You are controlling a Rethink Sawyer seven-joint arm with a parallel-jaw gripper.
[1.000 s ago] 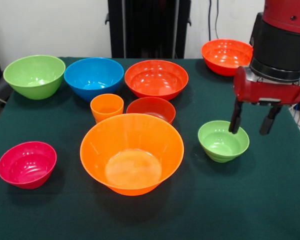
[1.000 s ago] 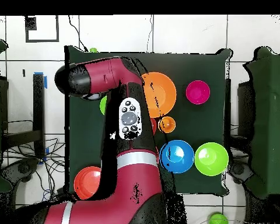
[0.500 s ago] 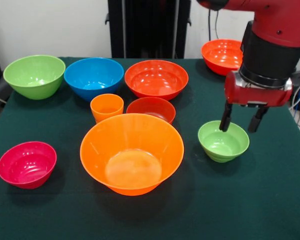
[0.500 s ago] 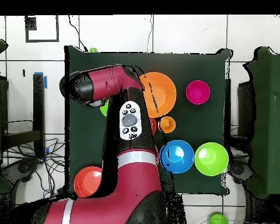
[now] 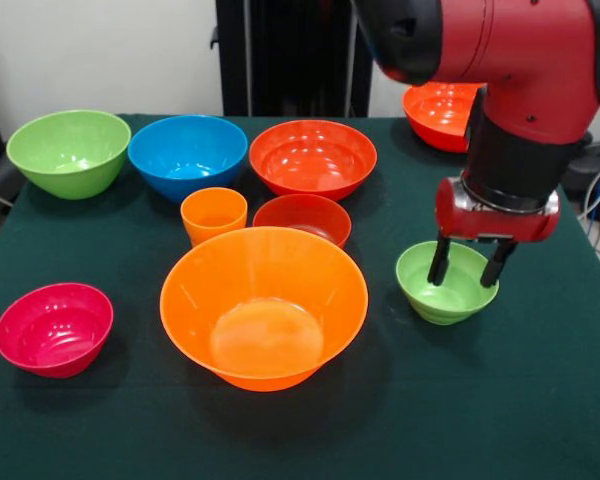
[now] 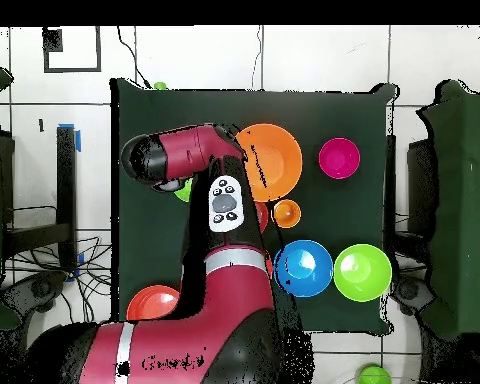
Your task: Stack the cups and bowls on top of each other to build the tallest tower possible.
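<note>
The small green bowl [image 5: 446,284] stands alone at the right of the table; a sliver of it shows in the overhead view [image 6: 183,190]. My gripper [image 5: 468,268] is open and lowered onto it, one finger inside the bowl, the other at its right rim. The largest orange bowl [image 5: 264,307] [image 6: 274,160] stands at the front middle. Behind it are the orange cup [image 5: 214,214] [image 6: 286,213] and the small red-orange bowl [image 5: 302,219]. Nothing is stacked. The green cup is not seen on the table.
A pink bowl [image 5: 54,328] is at the front left. A large green bowl [image 5: 69,152], a blue bowl [image 5: 188,156] and a red-orange bowl [image 5: 313,158] line the back. Another red-orange bowl [image 5: 442,112] is at the far right, behind the arm.
My gripper has come down and a little left, from beside the small green bowl's right rim to straddling that rim. The bowls have not moved.
</note>
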